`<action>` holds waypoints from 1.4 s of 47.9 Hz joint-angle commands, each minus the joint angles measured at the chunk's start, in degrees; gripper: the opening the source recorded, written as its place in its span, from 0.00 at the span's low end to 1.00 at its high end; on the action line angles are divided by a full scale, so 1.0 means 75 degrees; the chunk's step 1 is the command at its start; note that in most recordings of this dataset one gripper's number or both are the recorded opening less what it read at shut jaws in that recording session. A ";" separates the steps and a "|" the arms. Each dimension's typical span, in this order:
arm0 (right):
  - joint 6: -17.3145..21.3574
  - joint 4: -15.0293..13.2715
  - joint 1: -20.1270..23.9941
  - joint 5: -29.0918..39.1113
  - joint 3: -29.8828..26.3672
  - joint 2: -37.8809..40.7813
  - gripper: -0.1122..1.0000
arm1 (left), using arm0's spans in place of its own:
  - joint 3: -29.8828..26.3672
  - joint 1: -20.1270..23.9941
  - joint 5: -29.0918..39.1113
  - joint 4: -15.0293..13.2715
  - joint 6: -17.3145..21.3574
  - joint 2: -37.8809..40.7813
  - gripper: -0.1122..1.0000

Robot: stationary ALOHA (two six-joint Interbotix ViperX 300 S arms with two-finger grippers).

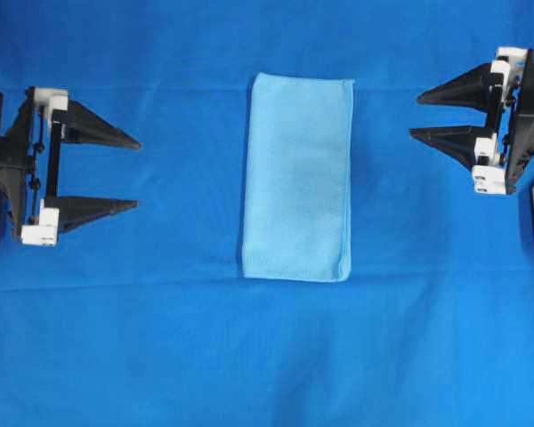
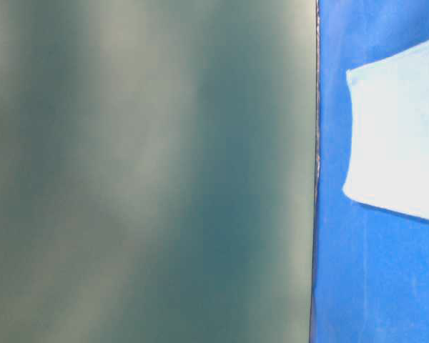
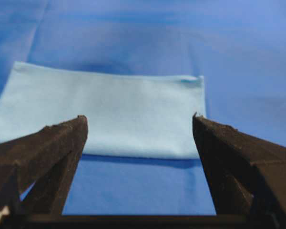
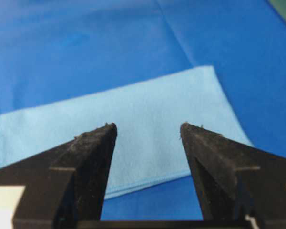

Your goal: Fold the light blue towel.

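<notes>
We log pale sky-blue microfibre towel [image 1: 297, 178] at table centre, lying as tall narrow rectangle, doubled edges along right side; one fold looks done. Fine weave, soft matte, hem slightly darker. Left gripper [image 1: 138, 173] wide open, empty, well left of towel. Right gripper [image 1: 414, 116] moderately open, empty, right of towel. We judge next: pinch short-end corners, fold across. Deep royal-blue table covering [image 1: 160, 356] creased, thin.
</notes>
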 commanded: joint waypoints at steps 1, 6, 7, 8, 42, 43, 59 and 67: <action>0.0012 0.0012 -0.0012 -0.0117 -0.0094 0.0035 0.64 | -0.0094 0.0059 -0.0129 0.0012 0.0035 0.0070 0.86; 0.0012 0.0012 -0.0012 -0.0141 -0.0117 0.0105 0.64 | -0.0141 0.0047 -0.0176 0.0012 0.0035 0.0223 0.86; 0.0012 0.0012 -0.0012 -0.0141 -0.0117 0.0117 0.64 | -0.0152 0.0047 -0.0176 0.0000 0.0035 0.0270 0.86; 0.0012 0.0023 -0.0012 -0.0141 -0.0117 0.0129 0.64 | -0.0164 0.0047 -0.0188 0.0012 0.0035 0.0293 0.86; -0.0105 -0.0199 -0.1547 0.0305 -0.1266 0.2285 0.64 | -0.1805 0.1734 -0.1031 0.0000 0.0164 0.3246 0.86; -0.0117 -0.0223 -0.1594 0.0328 -0.1348 0.2461 0.64 | -0.1898 0.1816 -0.1043 0.0000 0.0164 0.3398 0.86; -0.0129 -0.0586 -0.1934 0.0457 -0.2602 0.5262 0.64 | -0.3141 0.2789 -0.1277 0.0000 0.0152 0.6223 0.86; -0.0129 -0.0609 -0.1934 0.0293 -0.2883 0.6059 0.64 | -0.3609 0.2906 -0.1301 0.0000 0.0152 0.7102 0.86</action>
